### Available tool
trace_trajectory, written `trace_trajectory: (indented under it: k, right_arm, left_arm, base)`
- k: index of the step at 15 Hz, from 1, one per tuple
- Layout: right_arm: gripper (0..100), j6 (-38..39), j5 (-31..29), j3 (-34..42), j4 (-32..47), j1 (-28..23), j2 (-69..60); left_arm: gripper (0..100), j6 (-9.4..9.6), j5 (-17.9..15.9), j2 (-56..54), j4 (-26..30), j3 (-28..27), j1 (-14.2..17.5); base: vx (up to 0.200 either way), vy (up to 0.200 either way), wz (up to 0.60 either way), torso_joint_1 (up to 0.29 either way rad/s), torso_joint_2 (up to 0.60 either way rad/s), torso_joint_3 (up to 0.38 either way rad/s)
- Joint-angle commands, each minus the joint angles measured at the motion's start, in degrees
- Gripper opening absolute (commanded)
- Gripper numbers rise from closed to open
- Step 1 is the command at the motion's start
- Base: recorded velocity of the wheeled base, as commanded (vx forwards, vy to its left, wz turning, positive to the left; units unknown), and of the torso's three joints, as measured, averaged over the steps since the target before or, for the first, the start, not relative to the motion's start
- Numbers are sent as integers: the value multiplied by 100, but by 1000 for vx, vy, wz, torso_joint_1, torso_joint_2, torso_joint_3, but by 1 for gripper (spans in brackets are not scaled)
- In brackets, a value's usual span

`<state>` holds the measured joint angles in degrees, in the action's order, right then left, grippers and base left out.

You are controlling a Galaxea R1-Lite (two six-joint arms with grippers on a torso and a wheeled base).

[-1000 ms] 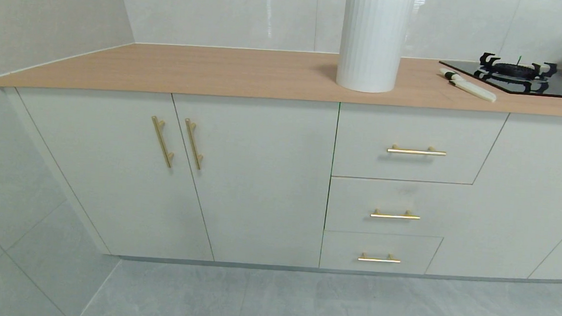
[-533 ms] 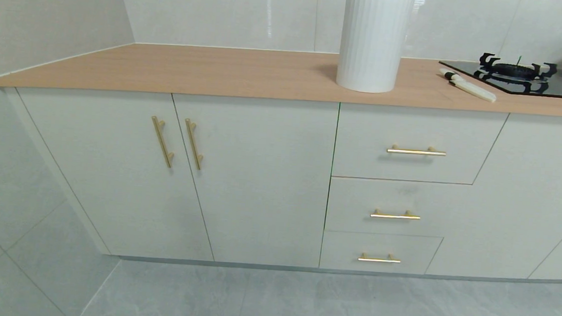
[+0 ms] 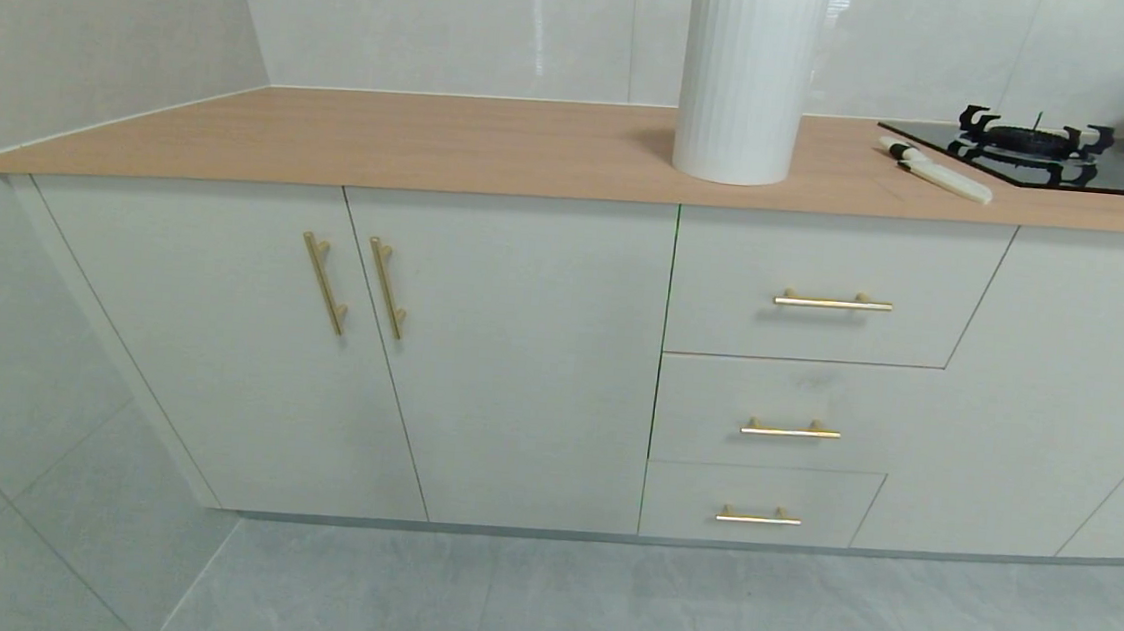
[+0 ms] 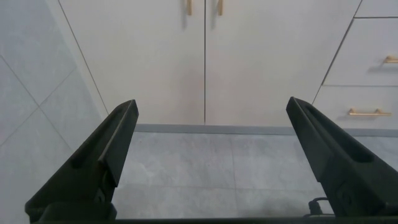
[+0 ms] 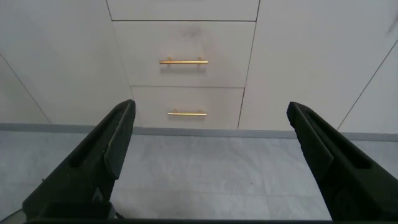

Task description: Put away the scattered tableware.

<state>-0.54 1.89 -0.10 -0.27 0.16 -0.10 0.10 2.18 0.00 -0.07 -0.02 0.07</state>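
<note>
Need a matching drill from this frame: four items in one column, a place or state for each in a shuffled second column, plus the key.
Column A
1. white ribbed canister
2. white utensil
3. top drawer handle
4. left gripper

Column B
a. gold bar, horizontal on the cabinet front
b. lying flat on the countertop beside the hob
c. open, low over the floor tiles, facing the double doors
d. standing upright on the countertop

Pairs: 1-d, 2-b, 3-a, 4-c
</note>
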Motion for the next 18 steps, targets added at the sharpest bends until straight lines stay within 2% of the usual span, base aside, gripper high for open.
trace_trajectory:
  k: [1,4,18]
  right_arm:
    - [100,1,4,1,9,2,19]
    - [100,1,4,1,9,2,19]
    - [100,1,4,1,9,2,19]
  left_arm:
    - [100,-10,2,0,-1,2,1]
    - [100,-27,2,9,-1,2,1]
    - [100,-27,2,9,-1,2,1]
  base:
    - [0,0,0,0,0,0]
    - [0,0,0,0,0,0]
    - [200,0,0,3,3,2]
